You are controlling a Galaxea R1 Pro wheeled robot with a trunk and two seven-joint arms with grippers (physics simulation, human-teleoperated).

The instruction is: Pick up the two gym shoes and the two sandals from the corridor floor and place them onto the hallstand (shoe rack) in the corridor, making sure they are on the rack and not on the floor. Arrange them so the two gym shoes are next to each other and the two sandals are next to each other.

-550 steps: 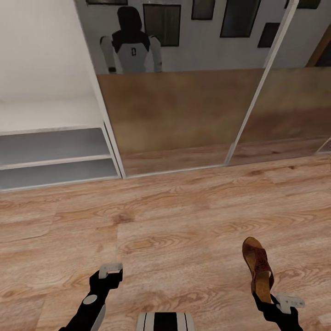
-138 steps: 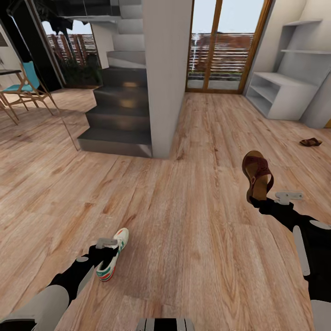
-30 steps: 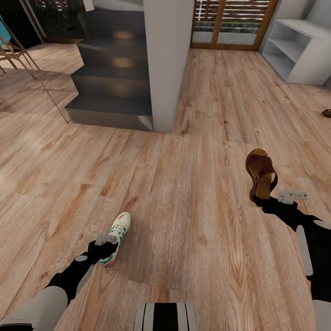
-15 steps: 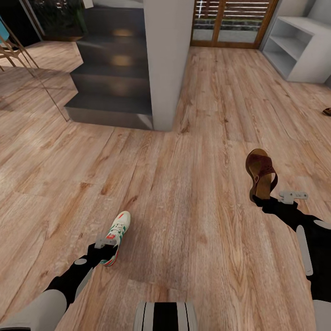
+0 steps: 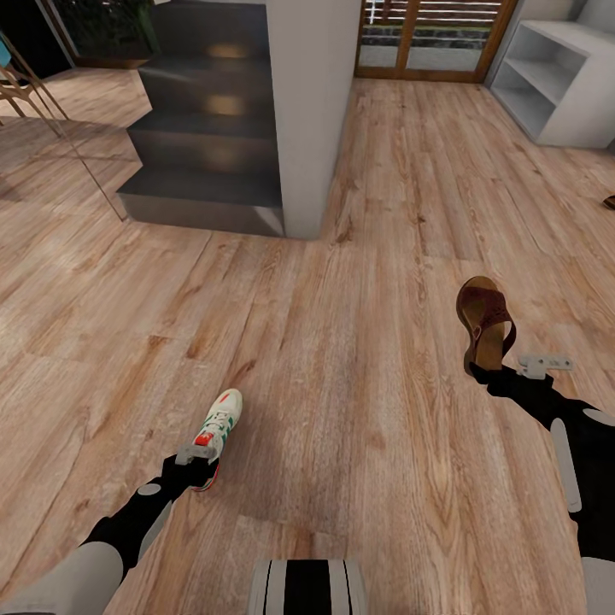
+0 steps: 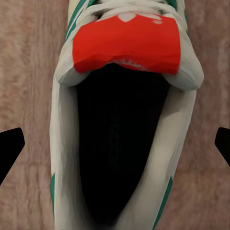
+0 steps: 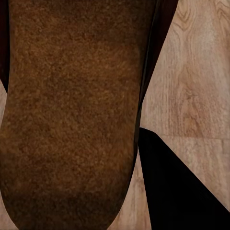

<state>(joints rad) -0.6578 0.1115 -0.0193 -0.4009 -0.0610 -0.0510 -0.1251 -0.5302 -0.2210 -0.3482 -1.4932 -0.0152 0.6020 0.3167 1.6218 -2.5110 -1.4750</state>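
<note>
— Wood planks, warm and knotty, run across the whole floor (image 5: 367, 222). What has the left gripper (image 5: 195, 461) got under it?

— A white sneaker (image 5: 215, 430) with green stripes and a red tongue patch. It lies on the planks, toe pointing away from the robot. The gripper sits right at its heel end.

— Closed on it?

— No. In the left wrist view the sneaker (image 6: 127, 120) lies between the two dark fingertips (image 6: 8, 152), and these stand wide apart, one out at either side, clear of the sides of the shoe. You look straight down into the dark opening behind the red tongue.

— And the right gripper (image 5: 504, 369)?

— It grips a dark brown sandal (image 5: 485, 320) by the heel end, so that the toe sticks up and away from the robot, off the floor. In the right wrist view the tan footbed (image 7: 72, 110) lies close against the camera, with a black finger (image 7: 172, 187) beside it.

— Where is the shoe rack?

— The pale grey shelves (image 5: 559, 81) stand far off at the upper right, near the wood-framed glass door (image 5: 427, 38). A dark staircase (image 5: 201, 128) and a white pillar (image 5: 312, 111) stand ahead, and a small dark object (image 5: 609, 202) lies on the floor at the right edge; I cannot tell what it is.
</note>
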